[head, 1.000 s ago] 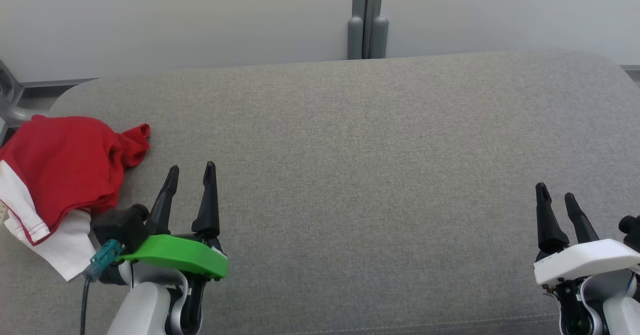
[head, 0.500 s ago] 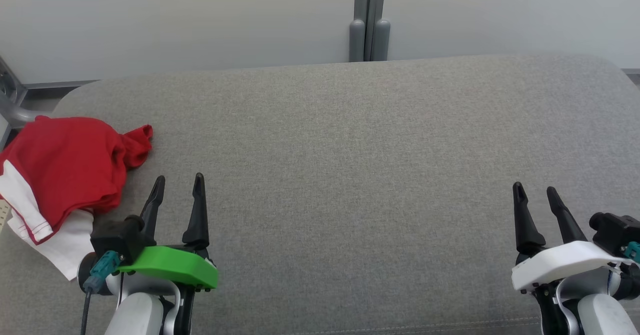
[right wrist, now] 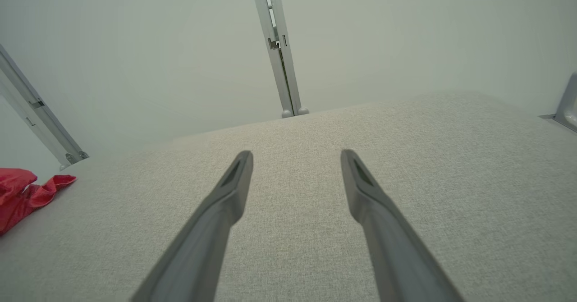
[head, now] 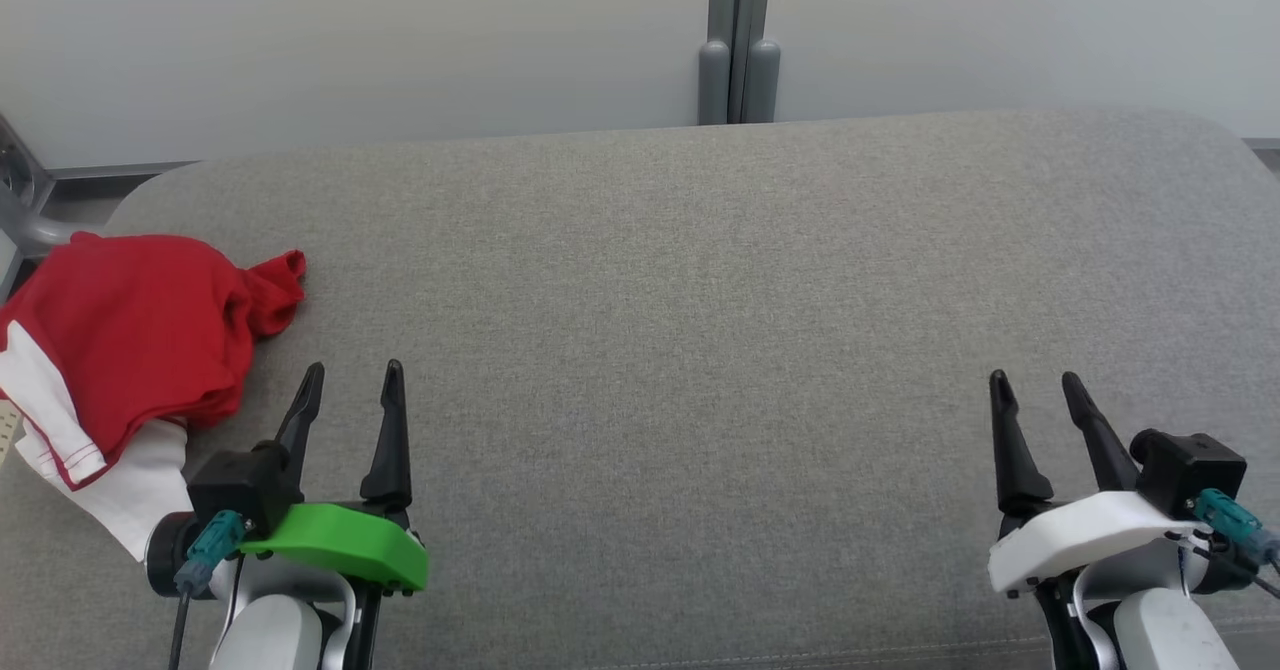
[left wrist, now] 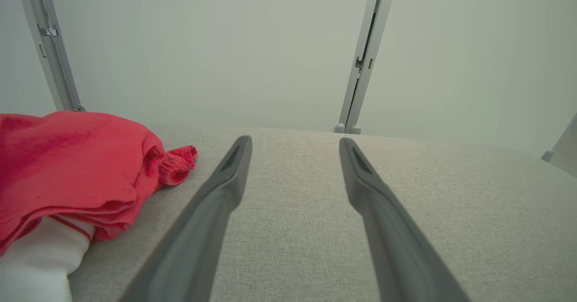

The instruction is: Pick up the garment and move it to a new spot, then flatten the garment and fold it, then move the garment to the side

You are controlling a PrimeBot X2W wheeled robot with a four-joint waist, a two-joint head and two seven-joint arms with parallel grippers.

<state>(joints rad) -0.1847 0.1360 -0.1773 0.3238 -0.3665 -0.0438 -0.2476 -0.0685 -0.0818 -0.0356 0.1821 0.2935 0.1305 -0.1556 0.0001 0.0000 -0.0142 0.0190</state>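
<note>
Garment (head: 130, 335), red with a white part edged in red stitching, lies crumpled in a heap just to the left of the left gripper (head: 353, 367). It is close beside the gripper's outer finger but clear of it, and a red cuff sticks out of the heap level with that finger's tip. Both fingers of the left gripper stand apart with nothing between them, pointing forward over the grey cushion (head: 700, 290). The right gripper (head: 1035, 378) is well apart from the garment, far off to its right, its fingers likewise spread and empty above bare grey fabric. Ahead of both grippers, past the cushion's far edge, stands a pale wall with a grey post (head: 738, 40) roughly midway between them.
</note>
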